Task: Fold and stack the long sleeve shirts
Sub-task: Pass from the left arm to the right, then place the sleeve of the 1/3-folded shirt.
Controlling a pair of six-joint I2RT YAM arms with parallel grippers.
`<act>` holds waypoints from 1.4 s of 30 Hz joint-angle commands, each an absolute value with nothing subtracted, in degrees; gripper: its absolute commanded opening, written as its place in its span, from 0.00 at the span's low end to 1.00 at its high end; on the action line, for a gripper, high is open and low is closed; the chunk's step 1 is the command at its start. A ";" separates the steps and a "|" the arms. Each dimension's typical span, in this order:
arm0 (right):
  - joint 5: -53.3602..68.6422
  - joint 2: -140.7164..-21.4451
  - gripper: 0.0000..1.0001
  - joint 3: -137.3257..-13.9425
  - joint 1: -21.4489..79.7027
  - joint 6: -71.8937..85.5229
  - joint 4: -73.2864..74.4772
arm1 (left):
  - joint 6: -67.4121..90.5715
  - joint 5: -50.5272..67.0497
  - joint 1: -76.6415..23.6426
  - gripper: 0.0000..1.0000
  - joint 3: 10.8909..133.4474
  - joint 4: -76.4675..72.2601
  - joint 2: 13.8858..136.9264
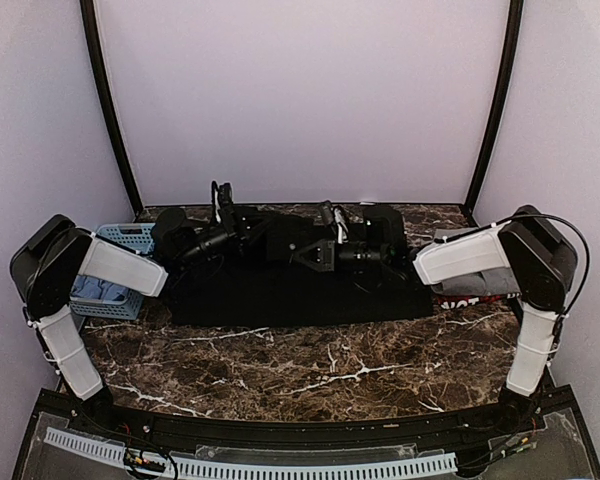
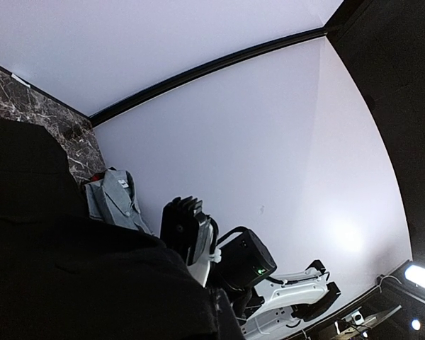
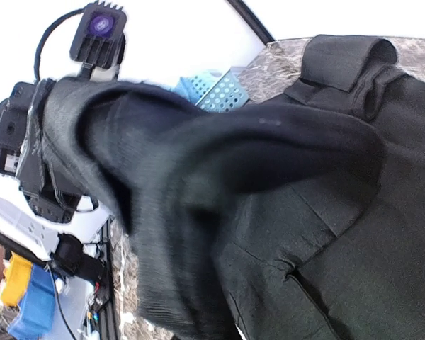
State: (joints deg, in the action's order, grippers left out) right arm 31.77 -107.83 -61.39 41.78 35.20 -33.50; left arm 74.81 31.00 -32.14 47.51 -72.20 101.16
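The large black shirt (image 1: 300, 290) lies spread across the back middle of the table. Both arms reach over its far edge. My left gripper (image 1: 223, 236) is shut on a raised fold of the black shirt (image 3: 219, 177); the right wrist view shows the cloth hanging from the left gripper (image 3: 35, 142). My right gripper (image 1: 320, 252) holds the same fold, and its fingers are hidden under cloth in its own view. Black cloth (image 2: 64, 269) fills the lower left wrist view. The grey shirt (image 2: 115, 198) and the red-edged shirt (image 1: 472, 297) lie at the right.
A light-blue lattice basket (image 1: 120, 268) with blue cloth in it stands at the left, partly under my left arm; it also shows in the right wrist view (image 3: 216, 88). Marble table (image 1: 310, 370) extends in front of the shirt. Pale walls close the back and sides.
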 commanded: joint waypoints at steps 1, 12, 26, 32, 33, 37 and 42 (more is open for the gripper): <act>33.09 -104.64 0.00 -61.35 40.10 34.50 -28.60 | 69.71 31.12 -32.56 0.00 46.18 -70.93 98.06; 27.84 -98.83 0.00 -70.37 36.92 15.94 19.98 | 54.11 30.04 -36.91 0.28 39.67 -56.70 95.26; 30.79 -101.13 0.00 -69.39 31.16 3.95 37.08 | 34.75 15.44 -40.24 0.59 34.69 -28.84 79.96; 28.71 -98.64 0.00 -67.57 28.39 3.83 38.08 | 32.69 12.75 -40.25 0.59 35.08 -25.70 78.11; 28.36 -98.43 0.00 -66.94 27.74 3.91 37.95 | 32.67 12.72 -40.25 0.59 35.18 -25.59 78.24; 26.46 -99.48 0.00 -65.89 25.08 4.13 37.53 | 32.63 13.08 -40.21 0.59 35.67 -25.37 78.75; 26.08 -102.68 0.02 -67.22 22.64 3.18 37.51 | 32.52 13.39 -40.25 0.59 36.40 -24.79 79.16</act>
